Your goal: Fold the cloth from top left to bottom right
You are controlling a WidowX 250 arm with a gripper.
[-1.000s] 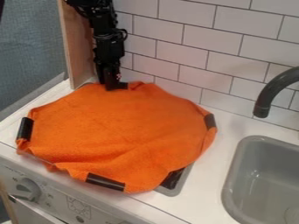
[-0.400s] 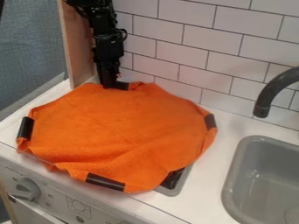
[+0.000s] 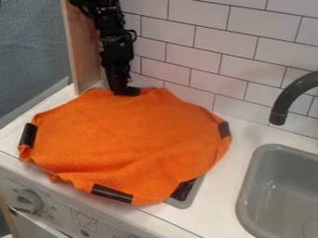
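In the camera view, the orange cloth (image 3: 130, 135) is lying spread over the white counter (image 3: 239, 153), its long axis running left to right across the view. Black strips are sitting at its left (image 3: 28, 135), right (image 3: 224, 129) and lower (image 3: 112, 193) edges. The gripper (image 3: 119, 91) is hanging at its upper edge, left of the middle, with the cloth stretching below; I cannot tell whether it is standing wide or narrow. Tiny markings, too small to read, are surrounding the knob (image 3: 29, 200).
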